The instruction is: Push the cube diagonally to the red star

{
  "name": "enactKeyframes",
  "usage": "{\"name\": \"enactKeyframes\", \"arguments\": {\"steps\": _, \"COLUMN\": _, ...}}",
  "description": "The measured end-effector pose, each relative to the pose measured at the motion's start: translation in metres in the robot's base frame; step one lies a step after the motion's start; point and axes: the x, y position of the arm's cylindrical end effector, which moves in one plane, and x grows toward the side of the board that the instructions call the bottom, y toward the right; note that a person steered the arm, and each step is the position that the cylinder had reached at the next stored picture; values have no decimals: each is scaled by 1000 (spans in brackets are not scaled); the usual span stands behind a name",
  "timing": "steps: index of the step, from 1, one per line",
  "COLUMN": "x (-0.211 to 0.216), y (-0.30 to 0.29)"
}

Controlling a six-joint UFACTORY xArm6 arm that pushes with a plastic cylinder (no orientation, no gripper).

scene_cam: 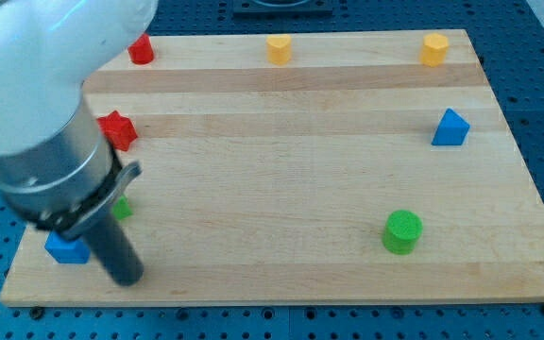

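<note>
1. My arm [36, 104] fills the view's upper left, and its dark rod [113, 247] comes down over the board's [291, 179] lower-left corner.
2. My tip [126, 279] sits near the board's bottom edge, just to the right of the blue cube [66, 248]. I can't tell whether it touches the cube.
3. There's no pincer on this rig, only the plain rod, so nothing is being grasped.
4. The blue cube lies at the lower-left corner, partly hidden behind the arm.
5. The red star [118, 129] lies above the cube, near the left edge, its left side covered by the arm.
6. A green block [121, 208] peeks out between the star and the rod; its shape is hidden.
7. Along the top edge: a red block [141, 49] at the left, a yellow block [279, 48] in the middle, another yellow block [433, 48] at the right.
8. A blue triangular block [450, 127] sits near the right edge, and a green cylinder [402, 231] lies below it, toward the lower right.
</note>
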Motion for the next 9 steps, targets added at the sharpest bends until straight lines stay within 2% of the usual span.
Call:
{"name": "enactKeyframes", "arguments": {"steps": 1, "x": 7, "y": -24}}
{"name": "enactKeyframes", "arguments": {"steps": 2, "x": 7, "y": -73}}
{"name": "enactKeyframes", "arguments": {"steps": 3, "x": -2, "y": -107}}
{"name": "enactKeyframes", "arguments": {"steps": 4, "x": -23, "y": -111}}
{"name": "enactKeyframes", "arguments": {"steps": 5, "x": -33, "y": -111}}
{"name": "enactKeyframes", "arguments": {"steps": 7, "x": -38, "y": -64}}
{"name": "enactKeyframes", "arguments": {"steps": 9, "x": -80, "y": -5}}
